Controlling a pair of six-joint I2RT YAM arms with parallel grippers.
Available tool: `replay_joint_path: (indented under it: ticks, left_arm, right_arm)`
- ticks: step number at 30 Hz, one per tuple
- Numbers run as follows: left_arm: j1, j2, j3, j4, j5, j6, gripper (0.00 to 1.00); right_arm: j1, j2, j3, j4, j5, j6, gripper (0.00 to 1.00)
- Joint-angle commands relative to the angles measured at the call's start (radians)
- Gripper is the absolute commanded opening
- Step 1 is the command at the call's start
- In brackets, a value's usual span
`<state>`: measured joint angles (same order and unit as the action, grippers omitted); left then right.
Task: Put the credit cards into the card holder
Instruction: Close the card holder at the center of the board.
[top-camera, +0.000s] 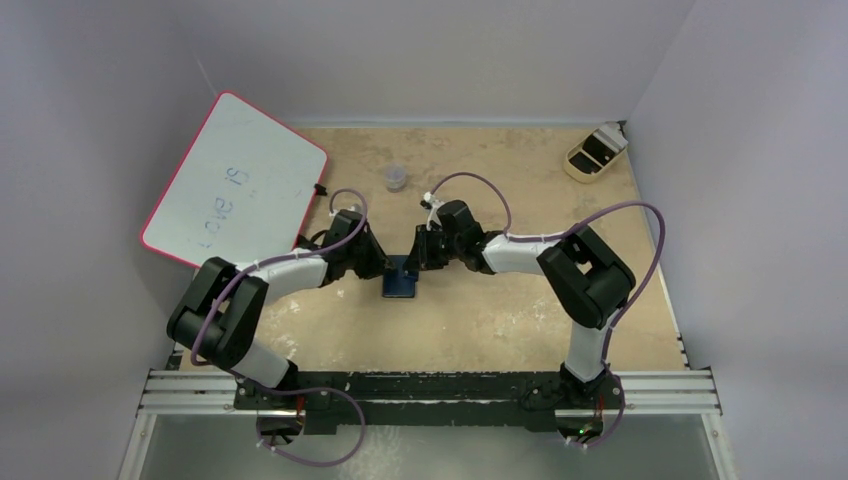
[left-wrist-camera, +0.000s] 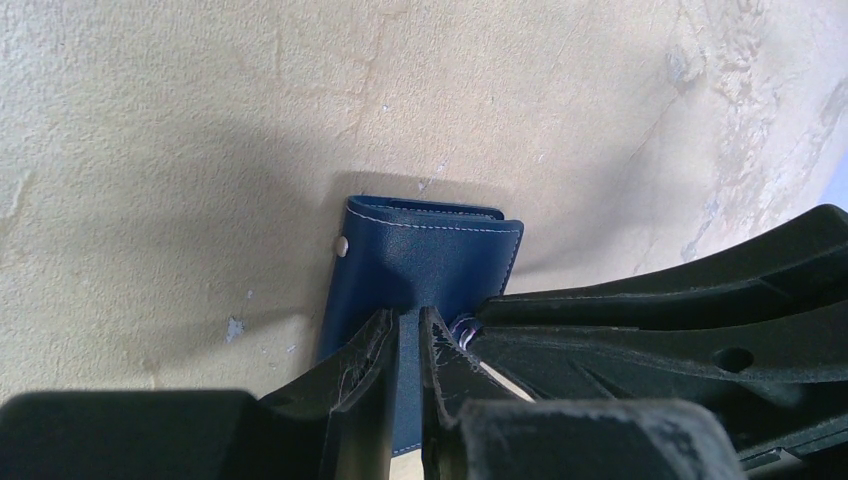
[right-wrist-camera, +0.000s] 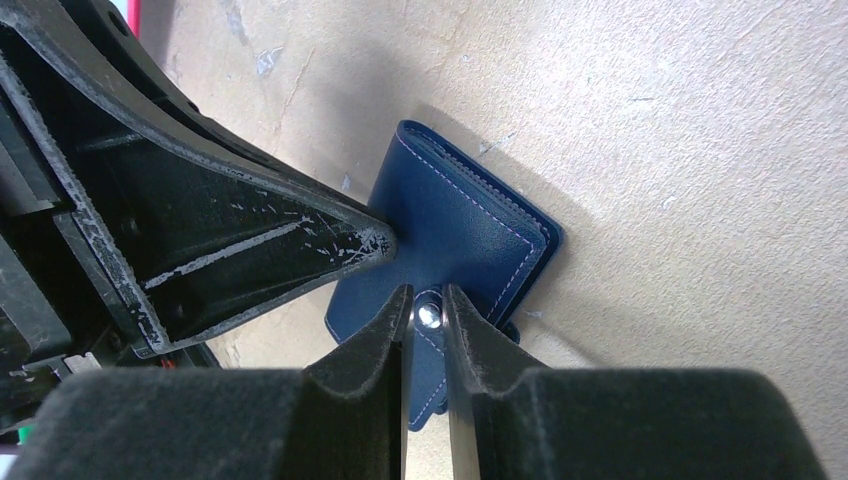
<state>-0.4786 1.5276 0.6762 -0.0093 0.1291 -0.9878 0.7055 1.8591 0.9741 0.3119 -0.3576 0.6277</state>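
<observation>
Both of my grippers are shut and pressing down on the same small thing. Nearest, in the left wrist view, my left gripper (left-wrist-camera: 408, 325) is closed to a narrow slit over the flat navy face of the card holder (left-wrist-camera: 430, 262), seen through the gap between the pads. The rest of the case lies flat on the table (left-wrist-camera: 150, 120) just beyond my fingertips. Its long axis runs straight away from them, with a pale snap stud (left-wrist-camera: 342, 243) at its left edge. The black fingers (left-wrist-camera: 640, 330) of my other arm cross in from the right, their tip against the case beside mine.

My right gripper (right-wrist-camera: 427, 300) is likewise almost shut — pressing on the snap tab (right-wrist-camera: 426, 375), with the silver snap (right-wrist-camera: 428, 316) showing between the pads. The folded body stretches away from those fingertips, angled up to the right.

From above, the holder sits between the two grippers, its long axis running near to far. Beyond my fingers stands a small clear cup (top-camera: 396, 177). Farther off are a whiteboard (top-camera: 235, 180) to the left and a tan tray (top-camera: 572, 160) in the far right corner.
</observation>
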Motion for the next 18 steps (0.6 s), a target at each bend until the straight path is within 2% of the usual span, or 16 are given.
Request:
replay_joint_path:
  ticks: [1,6,10,18]
  left_arm:
    - [-0.004,0.009,-0.028,0.011,-0.03,-0.01,0.13]
    - [-0.004,-0.005,-0.02,0.007,0.011,-0.016,0.14]
    - [-0.003,-0.065,0.015,-0.059,0.049,-0.004,0.18]
    - [-0.003,-0.125,0.064,-0.203,-0.046,0.074,0.29]
  right_arm:
    - [0.005,-0.004,0.006,0.024,-0.019,-0.006,0.19]
    - [0.004,-0.037,0.049,-0.064,-0.027,-0.034,0.19]
    - [0.0,-0.091,0.075,-0.152,0.031,-0.063,0.21]
    - [0.002,-0.095,0.002,-0.057,0.052,-0.017,0.25]
